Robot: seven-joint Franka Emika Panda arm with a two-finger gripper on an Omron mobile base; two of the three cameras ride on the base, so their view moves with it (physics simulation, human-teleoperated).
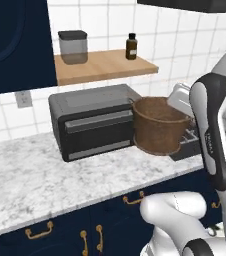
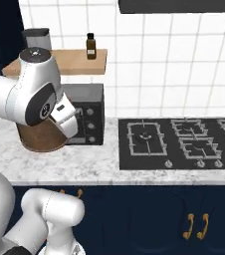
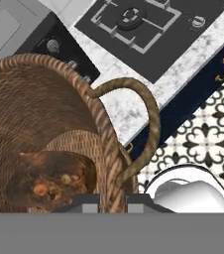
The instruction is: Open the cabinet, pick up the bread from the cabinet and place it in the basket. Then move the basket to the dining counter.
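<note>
Resting at the bottom of the woven brown basket (image 3: pixel 44 114), just left of the gripper (image 3: pixel 113 201), the rounded, crusty bread (image 3: pixel 49 179) marks the first half as done. Clamped on the basket's wicker rim beside the loop handle (image 3: pixel 143 124), fingertips (image 3: pixel 86 202) astride the wall. Left to do: carrying it off the speckled marble worktop (image 1: pixel 45 175), beside the boxy grey toaster oven (image 1: pixel 92 122), to the dining counter.

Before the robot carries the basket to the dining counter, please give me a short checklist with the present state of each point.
1. Bread lies inside the basket: ok.
2. End effector closed on the basket rim, one finger each side of the wall: ok.
3. Basket lifted off the marble worktop: cannot tell.
4. Toaster oven stands close beside the basket, may hinder the move: not ok.
5. Dining counter in sight: cannot tell.
</note>
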